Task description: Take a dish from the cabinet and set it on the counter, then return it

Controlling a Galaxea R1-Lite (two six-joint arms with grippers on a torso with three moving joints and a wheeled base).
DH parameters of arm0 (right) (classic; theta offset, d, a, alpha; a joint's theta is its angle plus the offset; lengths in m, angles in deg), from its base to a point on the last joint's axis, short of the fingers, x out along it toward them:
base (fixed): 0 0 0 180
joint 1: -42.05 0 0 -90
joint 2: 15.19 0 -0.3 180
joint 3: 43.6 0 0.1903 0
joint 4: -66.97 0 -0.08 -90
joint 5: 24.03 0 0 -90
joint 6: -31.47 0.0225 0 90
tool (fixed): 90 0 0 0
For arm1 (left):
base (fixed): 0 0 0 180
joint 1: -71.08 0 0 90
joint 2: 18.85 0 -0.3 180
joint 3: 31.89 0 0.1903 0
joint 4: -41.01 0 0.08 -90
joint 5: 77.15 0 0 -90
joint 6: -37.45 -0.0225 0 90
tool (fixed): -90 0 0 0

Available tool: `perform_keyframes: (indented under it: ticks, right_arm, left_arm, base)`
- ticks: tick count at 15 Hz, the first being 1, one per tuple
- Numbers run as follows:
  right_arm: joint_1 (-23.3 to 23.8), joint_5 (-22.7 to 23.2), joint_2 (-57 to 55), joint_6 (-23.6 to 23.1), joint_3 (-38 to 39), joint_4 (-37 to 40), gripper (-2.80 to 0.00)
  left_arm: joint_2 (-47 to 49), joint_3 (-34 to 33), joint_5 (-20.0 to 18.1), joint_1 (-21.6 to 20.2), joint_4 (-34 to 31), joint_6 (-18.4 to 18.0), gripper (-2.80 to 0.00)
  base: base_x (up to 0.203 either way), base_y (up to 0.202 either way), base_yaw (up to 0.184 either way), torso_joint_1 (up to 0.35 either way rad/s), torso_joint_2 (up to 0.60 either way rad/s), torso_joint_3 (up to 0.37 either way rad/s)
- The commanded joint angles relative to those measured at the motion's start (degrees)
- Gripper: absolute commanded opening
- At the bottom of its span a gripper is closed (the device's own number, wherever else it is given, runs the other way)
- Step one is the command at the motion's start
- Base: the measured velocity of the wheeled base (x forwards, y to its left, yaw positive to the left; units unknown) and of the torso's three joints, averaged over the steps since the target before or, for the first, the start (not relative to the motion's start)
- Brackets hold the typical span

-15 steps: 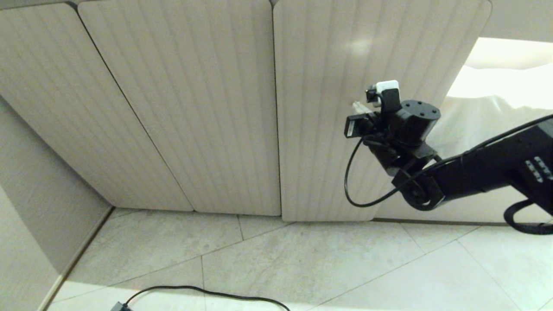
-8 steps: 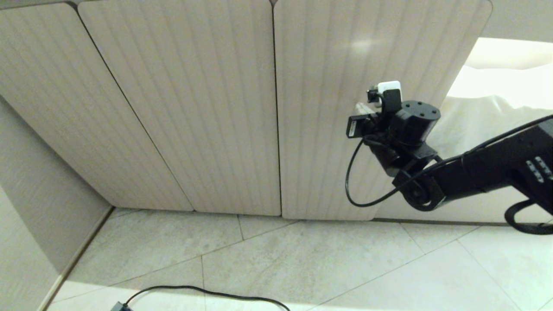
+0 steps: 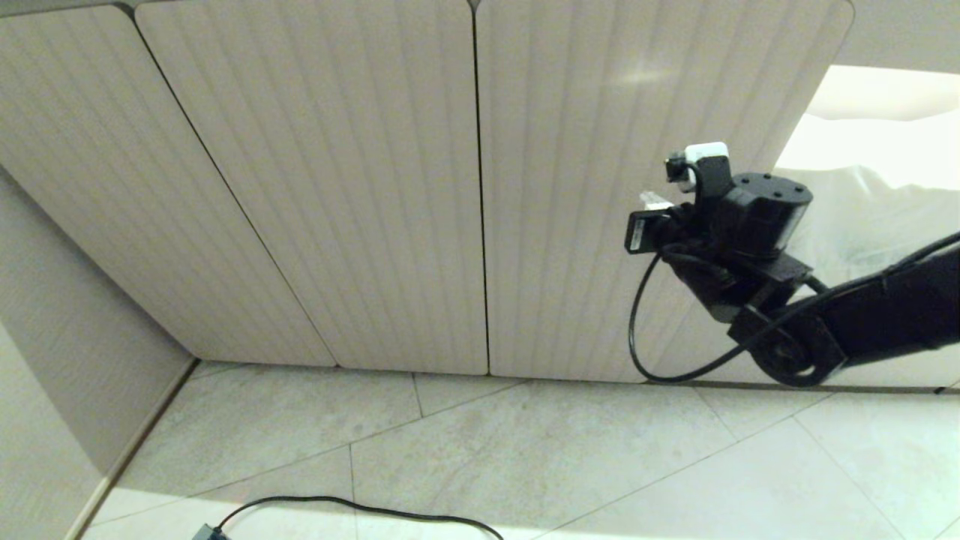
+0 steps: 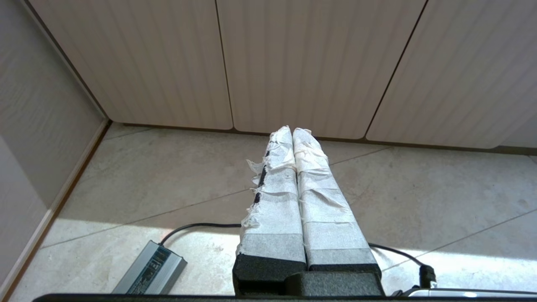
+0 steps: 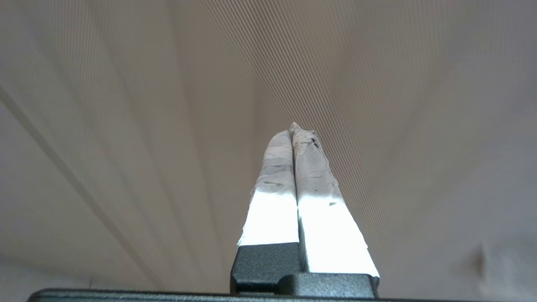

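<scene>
Pale stone-look floor tiles with thin grout lines, a beige side wall at the left, a black cable trailing across the floor (its grey power brick lay nearby), sunlight striped the tiles.

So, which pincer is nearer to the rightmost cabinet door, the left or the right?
The right. The right pincer is shut with its tips close up at the rightmost cabinet door. The left pincer is shut, low over the floor, back from the doors.
</scene>
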Motion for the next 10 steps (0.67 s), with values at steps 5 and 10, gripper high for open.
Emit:
perform_keyframes:
  ticks: [5, 10]
  right_arm:
    - [-0.03, -0.08, 19.14, 1.75, 16.65, 4.30, -2.80]
    - [0.41, -0.10, 37.61, 3.66, 31.56, 10.71, -2.80]
  left_arm:
    - [-0.02, 0.04, 0.00, -0.01, 0.02, 0.05, -2.80]
    - [-0.02, -0.05, 0.00, -0.01, 0.02, -0.03, -2.80]
  base:
    - [0.000, 0.000, 0.000, 0.000, 0.00, 0.000]
    - [0.000, 0.000, 0.000, 0.000, 0.00, 0.000]
